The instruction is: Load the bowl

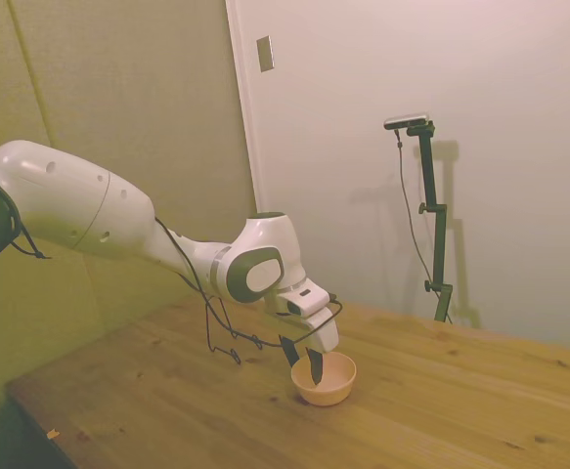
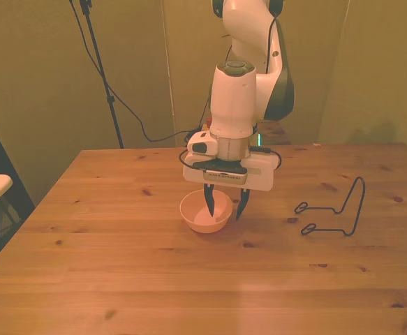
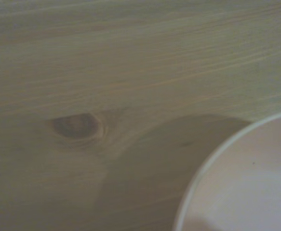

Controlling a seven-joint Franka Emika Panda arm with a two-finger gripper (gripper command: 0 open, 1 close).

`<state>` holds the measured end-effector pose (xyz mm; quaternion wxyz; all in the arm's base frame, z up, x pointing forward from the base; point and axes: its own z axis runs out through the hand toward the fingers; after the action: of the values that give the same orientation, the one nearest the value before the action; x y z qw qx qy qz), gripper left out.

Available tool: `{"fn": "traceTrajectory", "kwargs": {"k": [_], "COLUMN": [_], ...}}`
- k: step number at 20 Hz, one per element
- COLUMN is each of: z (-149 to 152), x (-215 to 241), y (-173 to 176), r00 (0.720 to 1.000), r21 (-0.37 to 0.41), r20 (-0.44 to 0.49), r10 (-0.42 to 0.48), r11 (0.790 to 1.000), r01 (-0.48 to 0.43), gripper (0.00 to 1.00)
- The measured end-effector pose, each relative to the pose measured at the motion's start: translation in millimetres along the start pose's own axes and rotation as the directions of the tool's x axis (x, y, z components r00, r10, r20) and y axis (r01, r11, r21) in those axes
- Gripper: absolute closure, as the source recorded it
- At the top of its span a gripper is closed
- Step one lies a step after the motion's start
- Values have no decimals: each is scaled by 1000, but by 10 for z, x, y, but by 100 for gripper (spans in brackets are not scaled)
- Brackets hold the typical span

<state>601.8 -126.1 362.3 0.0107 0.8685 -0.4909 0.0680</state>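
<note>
Bowl point(image 2: 204, 213) astride open end effector's point(image 2: 224, 206) finger

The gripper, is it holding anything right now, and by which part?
Nothing is gripped yet. The gripper is open, straddling the rim of the small round pale pink-peach plastic bowl near the front view's middle: one of its fingers inside, the other outside.

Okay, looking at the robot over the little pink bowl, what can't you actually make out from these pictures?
- Small round pale pink-peach bowl: the wrist view's edge cuts off most of it; its contents there are blurred.
- Gripper: one finger sits inside the bowl and one outside, but rim contact can't be judged.
- Thin black wire rack: absent from the wrist view, which doesn't take in that stretch of the wooden table.
</note>
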Motion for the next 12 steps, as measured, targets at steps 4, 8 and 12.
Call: {"fn": "traceTrajectory", "kwargs": {"k": [4,8,12], "z": [-13,-33,-60], "x": [8,18,22], "y": [-8,-26,-47], "r00": [1000,1000,1000], "r21": [9,24,43], "r20": [6,14,27], "r10": [6,16,12], "r11": [1000,1000,999], "r01": [-6,-16,-13], "gripper": [100,100,100]}}
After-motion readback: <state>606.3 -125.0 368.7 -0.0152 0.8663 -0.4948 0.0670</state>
